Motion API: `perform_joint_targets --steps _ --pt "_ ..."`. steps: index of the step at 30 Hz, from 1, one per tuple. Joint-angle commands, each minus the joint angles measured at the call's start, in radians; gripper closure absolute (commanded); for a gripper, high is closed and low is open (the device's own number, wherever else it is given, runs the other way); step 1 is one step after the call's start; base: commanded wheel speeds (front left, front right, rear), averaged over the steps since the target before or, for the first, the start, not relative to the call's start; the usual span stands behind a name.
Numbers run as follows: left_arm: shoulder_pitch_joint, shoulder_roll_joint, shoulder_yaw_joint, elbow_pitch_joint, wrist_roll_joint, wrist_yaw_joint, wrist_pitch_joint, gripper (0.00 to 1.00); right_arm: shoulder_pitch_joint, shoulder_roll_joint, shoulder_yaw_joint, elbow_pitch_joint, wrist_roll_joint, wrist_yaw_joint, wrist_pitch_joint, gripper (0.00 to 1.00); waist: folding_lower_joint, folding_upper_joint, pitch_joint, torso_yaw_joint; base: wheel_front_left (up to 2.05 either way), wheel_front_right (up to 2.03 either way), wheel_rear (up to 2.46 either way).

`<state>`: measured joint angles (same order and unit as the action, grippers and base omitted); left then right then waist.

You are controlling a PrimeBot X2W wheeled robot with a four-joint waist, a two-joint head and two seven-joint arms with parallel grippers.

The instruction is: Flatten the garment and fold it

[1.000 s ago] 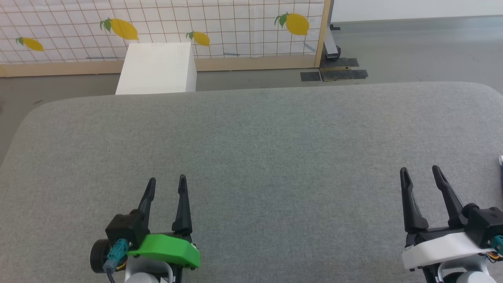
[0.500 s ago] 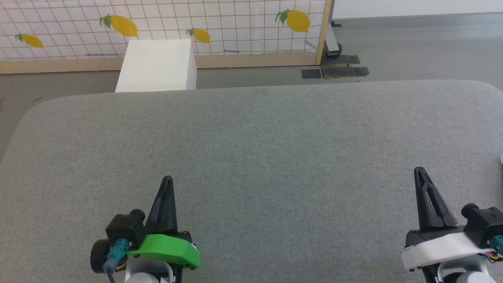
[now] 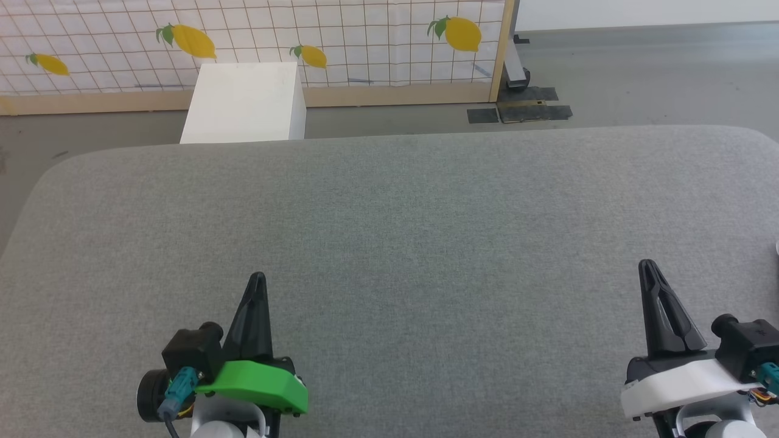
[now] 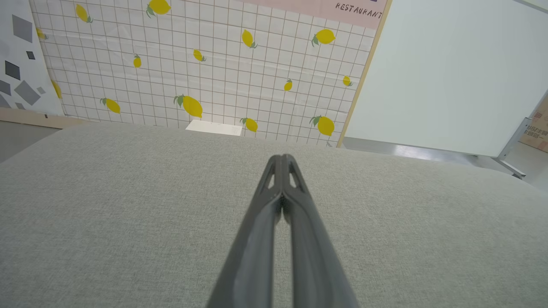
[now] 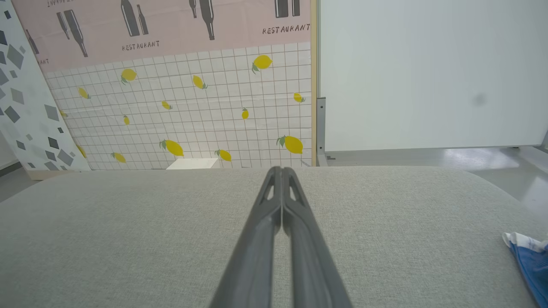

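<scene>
You have two grippers at one big grey soft table (image 3: pixel 389 207). Your left gripper (image 3: pixel 257 280), the one with the green cover, sits low on the left side in the head view. Its two dark fingers are pressed tight together, tip to tip, with nothing between them. Your right gripper (image 3: pixel 647 266), the one with the white cover, sits low on the right side. Its two fingers are pressed together too, and they hold nothing.

There is one garment (image 5: pixel 530 262). You can see a piece of it in the right wrist view, at the bottom right corner. It is blue with a white bit at its corner. It lies on the right part of the table, off to the right of your right gripper and not touching it.

Past the table you can count one white box (image 3: pixel 243 103) on the floor. Behind it stands one wall panel (image 3: pixel 365 48) with squares, and four yellow lemons show on it in the head view.
</scene>
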<state>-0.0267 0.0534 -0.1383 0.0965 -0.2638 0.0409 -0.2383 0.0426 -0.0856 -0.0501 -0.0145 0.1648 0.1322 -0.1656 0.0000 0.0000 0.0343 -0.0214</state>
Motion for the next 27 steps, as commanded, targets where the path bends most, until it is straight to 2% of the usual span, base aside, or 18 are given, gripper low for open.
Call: perform_joint_targets --steps 1,27 --pt "0.003 0.000 0.007 -0.005 0.019 -0.003 0.008 1.00 -0.004 0.003 0.002 0.001 -0.015 0.000 0.007 1.00 0.0000 0.0000 -0.001 0.000 0.00 0.00 0.00" --pt "0.008 -0.001 0.037 -0.026 0.075 -0.012 0.061 1.00 -0.013 0.011 0.013 0.004 -0.049 0.000 0.043 1.00 0.0000 0.0000 -0.008 0.005 0.00 0.00 0.00"
